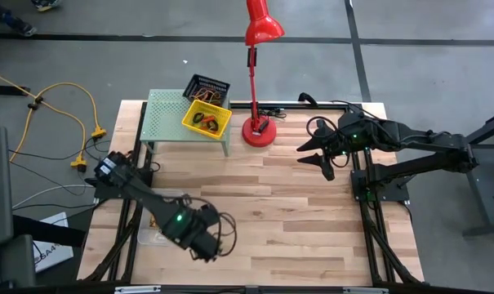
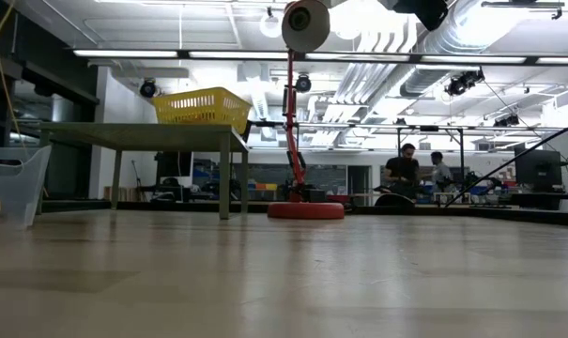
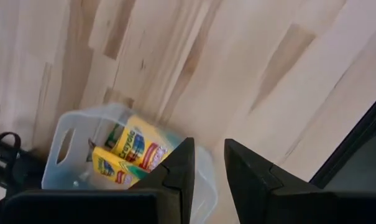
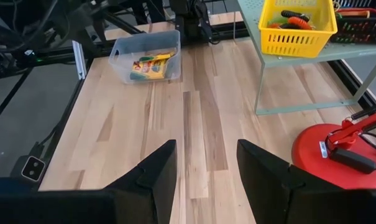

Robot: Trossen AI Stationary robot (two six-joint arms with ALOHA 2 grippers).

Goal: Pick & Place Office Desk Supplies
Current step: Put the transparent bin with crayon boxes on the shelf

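- Left hand [image 3: 206, 180] hangs over the clear bin [image 4: 145, 56] at the counter's [image 1: 295, 212] left edge, fingers parted and empty.
- Crayon boxes [image 3: 128, 155] lie inside that bin.
- Right hand [image 4: 203, 174] waits partly open near the red lamp [image 1: 257, 131].
- Yellow bin [image 1: 206, 119] sits on the green rack [image 1: 165, 122].
- Best play, I'd say: lift straight up, clear of the bin's wall.

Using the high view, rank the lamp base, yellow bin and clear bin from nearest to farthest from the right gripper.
From the right gripper:
1. Lamp base, just beside it toward the table's middle.
2. Yellow bin, on the green rack.
3. Clear bin, on the far side, under the left arm.
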